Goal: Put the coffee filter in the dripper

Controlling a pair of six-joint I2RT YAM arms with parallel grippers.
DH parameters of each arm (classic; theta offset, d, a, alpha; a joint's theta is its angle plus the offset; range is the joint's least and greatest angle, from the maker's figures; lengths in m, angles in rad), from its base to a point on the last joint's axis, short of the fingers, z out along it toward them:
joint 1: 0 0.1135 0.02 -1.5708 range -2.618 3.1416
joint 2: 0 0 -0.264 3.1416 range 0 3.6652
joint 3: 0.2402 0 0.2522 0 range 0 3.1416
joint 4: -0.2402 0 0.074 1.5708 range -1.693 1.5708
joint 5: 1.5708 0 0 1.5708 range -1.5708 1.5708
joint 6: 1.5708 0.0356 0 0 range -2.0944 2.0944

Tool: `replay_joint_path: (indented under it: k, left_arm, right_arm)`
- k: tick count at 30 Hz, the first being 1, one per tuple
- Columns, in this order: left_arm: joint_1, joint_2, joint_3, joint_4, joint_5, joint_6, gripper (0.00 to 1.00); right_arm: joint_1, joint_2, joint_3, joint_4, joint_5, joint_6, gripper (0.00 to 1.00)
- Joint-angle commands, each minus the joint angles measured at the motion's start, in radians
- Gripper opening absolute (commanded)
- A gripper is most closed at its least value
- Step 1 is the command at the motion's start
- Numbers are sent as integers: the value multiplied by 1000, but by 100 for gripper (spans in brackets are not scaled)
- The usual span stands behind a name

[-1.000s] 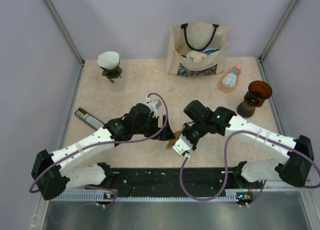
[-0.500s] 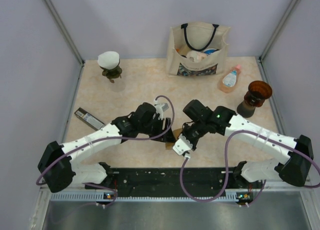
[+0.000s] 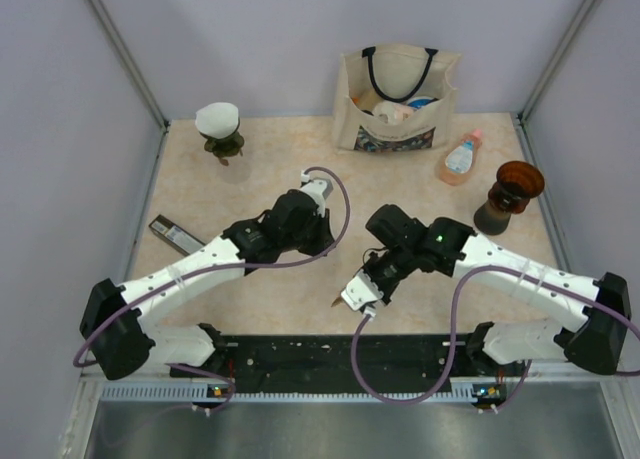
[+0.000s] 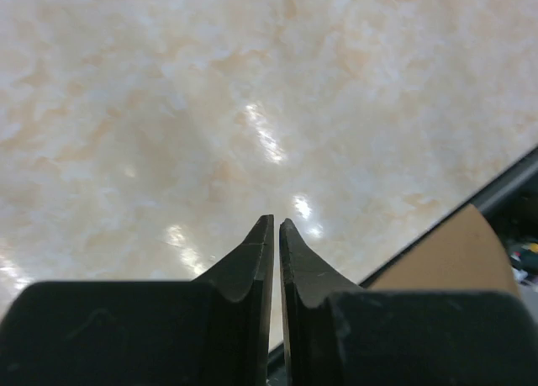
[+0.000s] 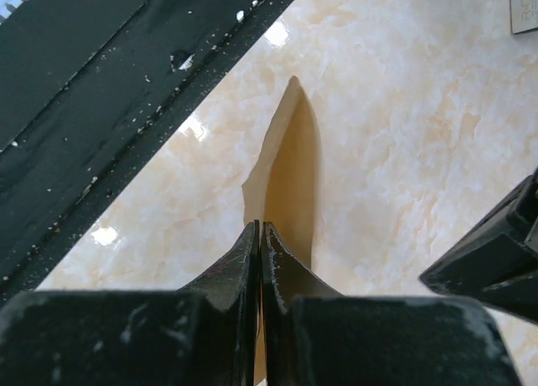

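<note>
My right gripper (image 5: 259, 228) is shut on the brown paper coffee filter (image 5: 294, 167), which sticks out edge-on past its fingertips well above the table. In the top view this gripper (image 3: 360, 294) hangs near the table's front edge, with a tip of the filter (image 3: 334, 301) showing. My left gripper (image 4: 276, 226) is shut with nothing between its jaws. It hovers over bare table to the left of the filter (image 4: 450, 260). From above, it (image 3: 322, 244) sits a little behind the right one. The amber dripper (image 3: 518, 184) stands at the far right, apart from both.
A cloth tote bag (image 3: 398, 99) stands at the back centre, with a pink-capped bottle (image 3: 460, 159) standing to its right. At the back left is another dripper holding a white paper cone (image 3: 220, 127). A dark flat bar (image 3: 178, 237) lies at left. A black rail (image 3: 330, 354) runs along the near edge.
My left gripper has closed from wide open and pulled back from the filter, away from the front edge. My right gripper has shifted slightly toward the front edge with the filter.
</note>
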Motion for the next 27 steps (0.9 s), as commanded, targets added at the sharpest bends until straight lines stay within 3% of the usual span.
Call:
replay_joint_path:
  k: [1, 4, 9, 10, 14, 16, 19, 27]
  left_arm:
    - [0, -25, 46, 14, -186, 135, 11]
    - [0, -31, 49, 9, -120, 153, 16]
    - [0, -86, 68, -83, 12, 106, 55]
    - [0, -116, 46, -60, 53, 95, 64]
    - [-2, -251, -93, 159, 292, 43, 80]
    - [0, -274, -132, 199, 380, 28, 83]
    - [0, -262, -146, 191, 399, 22, 84]
    - [-2, -168, -156, 168, 426, 26, 77]
  right_arm:
    - [18, -52, -13, 13, -54, 74, 0]
    - [24, -49, -8, 14, -34, 87, 0]
    - [25, -30, 1, 26, 14, 99, 0]
    - [27, -23, 4, 26, 17, 102, 0]
    - [35, -10, 12, 26, 63, 94, 0]
    - [33, -7, 15, 26, 74, 97, 0]
    - [36, -10, 16, 26, 63, 85, 0]
    - [38, -29, 23, 26, 46, 48, 0]
